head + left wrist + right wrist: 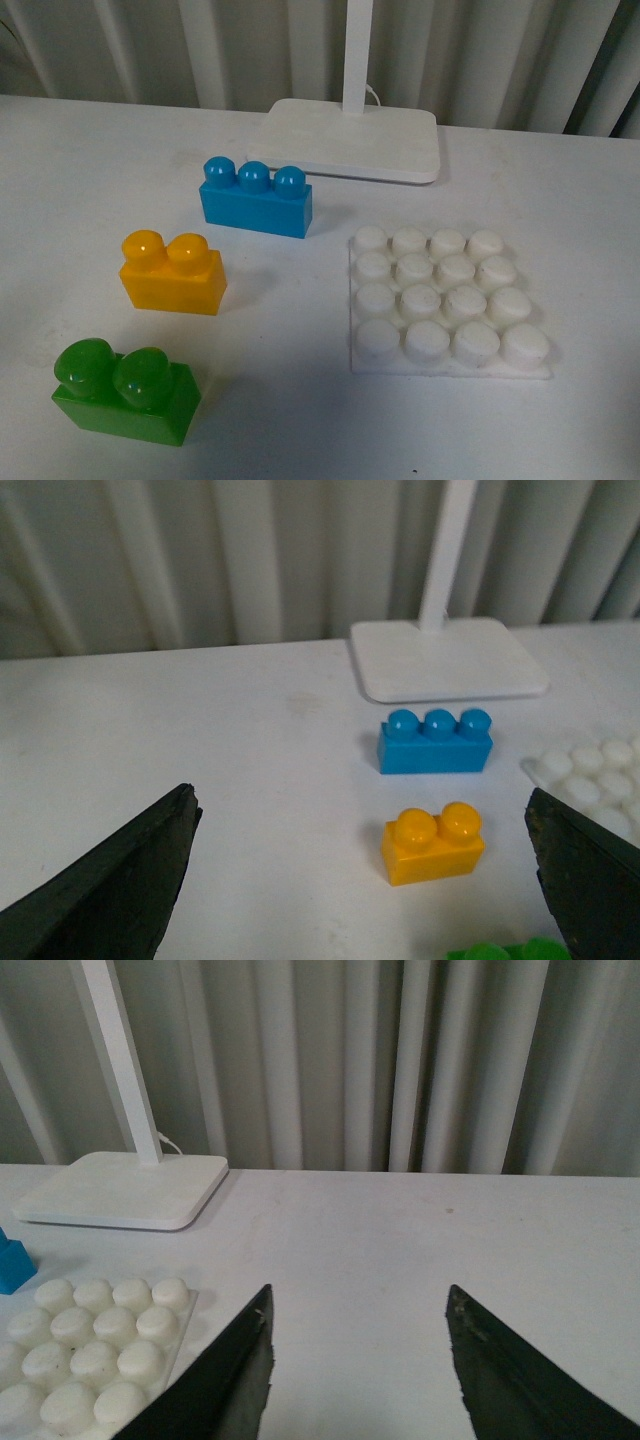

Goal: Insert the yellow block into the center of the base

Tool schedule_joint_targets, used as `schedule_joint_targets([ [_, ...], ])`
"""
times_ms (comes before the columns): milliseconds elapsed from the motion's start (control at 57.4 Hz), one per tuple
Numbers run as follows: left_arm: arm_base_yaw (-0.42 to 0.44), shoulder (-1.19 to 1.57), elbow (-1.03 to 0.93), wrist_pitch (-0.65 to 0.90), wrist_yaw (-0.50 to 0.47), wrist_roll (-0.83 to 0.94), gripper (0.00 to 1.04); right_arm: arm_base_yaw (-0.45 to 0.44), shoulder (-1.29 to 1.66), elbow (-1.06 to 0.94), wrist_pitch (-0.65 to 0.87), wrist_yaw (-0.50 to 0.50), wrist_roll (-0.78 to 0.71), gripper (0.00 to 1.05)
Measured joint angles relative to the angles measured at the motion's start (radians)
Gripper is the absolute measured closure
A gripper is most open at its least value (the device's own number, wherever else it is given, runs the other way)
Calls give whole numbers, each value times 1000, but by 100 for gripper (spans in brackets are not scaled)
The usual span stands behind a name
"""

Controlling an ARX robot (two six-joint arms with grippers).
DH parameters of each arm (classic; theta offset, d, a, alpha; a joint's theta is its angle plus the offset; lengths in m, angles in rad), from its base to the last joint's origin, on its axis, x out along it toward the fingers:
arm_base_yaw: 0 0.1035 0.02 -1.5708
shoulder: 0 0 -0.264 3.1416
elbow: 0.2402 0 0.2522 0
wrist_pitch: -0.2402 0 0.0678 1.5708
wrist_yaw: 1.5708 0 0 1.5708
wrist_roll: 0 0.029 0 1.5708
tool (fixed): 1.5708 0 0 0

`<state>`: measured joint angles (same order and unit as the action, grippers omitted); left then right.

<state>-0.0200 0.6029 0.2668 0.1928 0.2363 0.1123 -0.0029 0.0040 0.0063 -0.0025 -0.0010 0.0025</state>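
1. Straight ahead in the front view, the yellow block (172, 272) sits upright on the table, well apart from the base (445, 300), whose studs are all bare. We judge the neighbours to be the first hazard: the blue brick (255, 200) stands just behind the block and the green brick (125, 390) just in front, so a wide or skewed approach could knock either one. Neither of our arms shows in this view.

2. Through the left wrist view, our left gripper (360, 798) has its jaws spread wide, holding and touching nothing. The yellow block (433, 845) lies between the fingers but off to one side, nearer one finger than the other. If we closed from this line, that finger would probably meet the block first and shove or twist it. Its glossy plastic could also slip from a shallow pinch.

3. Through the right wrist view, our right gripper (360, 1293) is likewise parted and empty, hovering beside the base (95, 1350) without touching it. Nothing steadies the plate, so we expect it could slide under a pressing block. A tilted or off-grid block would jam on the studs or seat on an edge row instead of the centre.
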Motion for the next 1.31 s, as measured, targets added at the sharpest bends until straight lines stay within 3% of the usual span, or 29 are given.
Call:
schedule_joint_targets([
  [122,-26,233,140,-55,114,237,6,0,0,0,0,0,0,7],
  [279,-74,477,341,-269,198,596,6,0,0,0,0,0,0,9],
  [470,-130,662,554,-538,172,946,6,0,0,0,0,0,0,9],
  [627,-167,790,665,-660,79,1149,6,0,0,0,0,0,0,9],
  [836,-180,930,788,-753,42,1253,6,0,0,0,0,0,0,9],
  [1306,-217,1136,925,-832,50,1255,6,0,0,0,0,0,0,9],
])
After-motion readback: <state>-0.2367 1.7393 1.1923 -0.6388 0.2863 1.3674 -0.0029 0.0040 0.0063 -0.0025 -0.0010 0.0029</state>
